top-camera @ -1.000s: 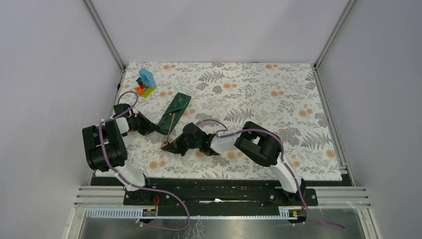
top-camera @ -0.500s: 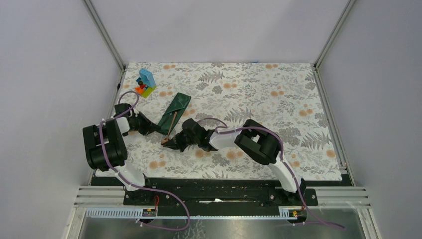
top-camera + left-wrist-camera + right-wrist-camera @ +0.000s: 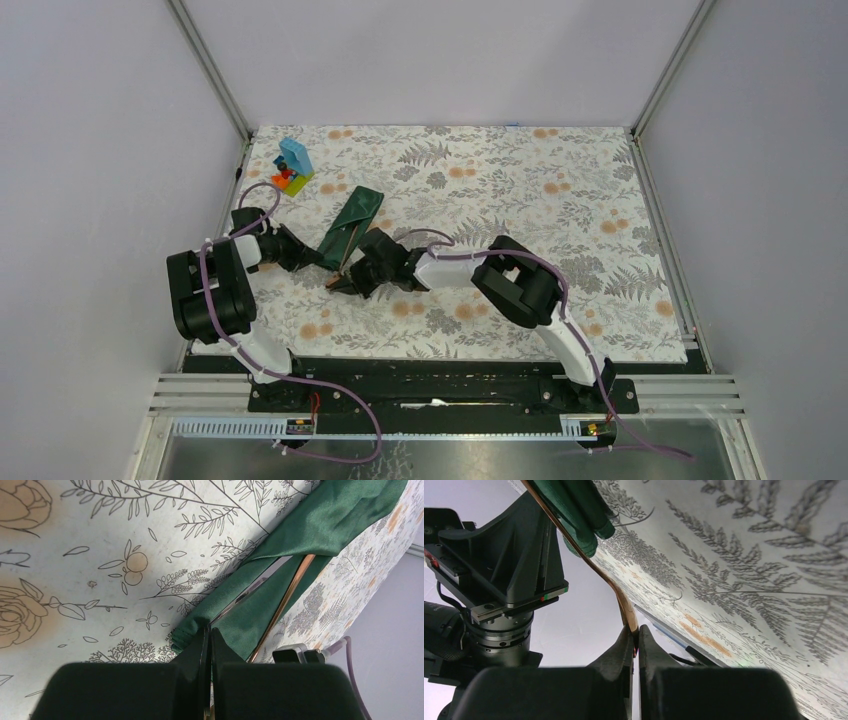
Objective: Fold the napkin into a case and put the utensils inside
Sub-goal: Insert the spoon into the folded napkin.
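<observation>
Lower middle of the top view: our right claw (image 3: 635, 632) is closed tight on the end of a copper-tinted utensil (image 3: 591, 562). The utensil's far end runs into the mouth of the dark green case (image 3: 356, 212). Just left of it, our left claw (image 3: 208, 639) is pinched shut on the case's near hem, its fingers pressed together on the cloth. From the left wrist we see a silvery piece (image 3: 250, 592) inside the opening, beside the copper one. The case lies slanted on the floral counter covering (image 3: 520, 200). Farther off, at upper left, stands a colourful toy block stack (image 3: 292, 166).
</observation>
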You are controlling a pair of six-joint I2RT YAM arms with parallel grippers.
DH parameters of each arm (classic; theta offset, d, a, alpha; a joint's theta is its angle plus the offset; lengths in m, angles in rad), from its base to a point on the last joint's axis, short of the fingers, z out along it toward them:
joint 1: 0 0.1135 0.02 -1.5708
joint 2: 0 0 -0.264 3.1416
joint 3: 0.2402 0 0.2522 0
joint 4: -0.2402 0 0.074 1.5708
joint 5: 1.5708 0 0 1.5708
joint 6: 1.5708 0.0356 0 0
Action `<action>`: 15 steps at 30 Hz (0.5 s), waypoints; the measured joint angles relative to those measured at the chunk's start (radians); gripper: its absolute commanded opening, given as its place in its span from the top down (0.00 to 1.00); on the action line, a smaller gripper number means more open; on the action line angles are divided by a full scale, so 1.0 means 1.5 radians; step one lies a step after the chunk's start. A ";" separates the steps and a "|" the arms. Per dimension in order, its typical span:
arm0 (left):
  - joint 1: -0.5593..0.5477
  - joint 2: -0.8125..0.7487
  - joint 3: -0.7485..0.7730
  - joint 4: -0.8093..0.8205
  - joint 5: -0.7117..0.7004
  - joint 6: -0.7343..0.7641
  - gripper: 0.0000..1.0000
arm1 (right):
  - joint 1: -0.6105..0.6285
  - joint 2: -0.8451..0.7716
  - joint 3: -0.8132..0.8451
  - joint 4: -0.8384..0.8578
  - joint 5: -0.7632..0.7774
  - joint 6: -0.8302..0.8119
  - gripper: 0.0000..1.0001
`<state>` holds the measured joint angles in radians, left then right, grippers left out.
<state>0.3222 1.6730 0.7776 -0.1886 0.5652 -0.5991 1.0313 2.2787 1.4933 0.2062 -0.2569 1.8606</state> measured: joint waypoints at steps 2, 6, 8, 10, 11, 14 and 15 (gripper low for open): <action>-0.001 0.000 0.000 0.000 -0.001 0.000 1.00 | -0.001 0.002 0.012 -0.018 0.000 -0.008 1.00; -0.003 0.000 0.001 -0.001 -0.005 0.000 1.00 | -0.004 0.008 0.030 -0.034 0.000 -0.018 1.00; -0.005 0.000 0.001 -0.001 -0.008 0.000 1.00 | -0.007 0.015 0.040 -0.042 -0.001 -0.023 1.00; -0.007 0.000 0.001 -0.001 -0.011 0.000 1.00 | -0.011 0.020 0.046 -0.045 -0.005 -0.028 1.00; -0.008 0.000 0.002 -0.001 -0.012 0.000 1.00 | -0.014 0.022 0.046 -0.046 -0.007 -0.030 1.00; -0.011 0.000 0.004 -0.004 -0.018 0.000 1.00 | -0.023 0.023 0.046 -0.050 -0.013 -0.034 1.00; -0.012 0.000 0.005 -0.006 -0.020 0.000 1.00 | -0.025 0.024 0.048 -0.051 -0.016 -0.036 1.00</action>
<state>0.3042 1.6730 0.7849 -0.1970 0.5358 -0.5987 0.9932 2.3146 1.5646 0.1299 -0.2806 1.8069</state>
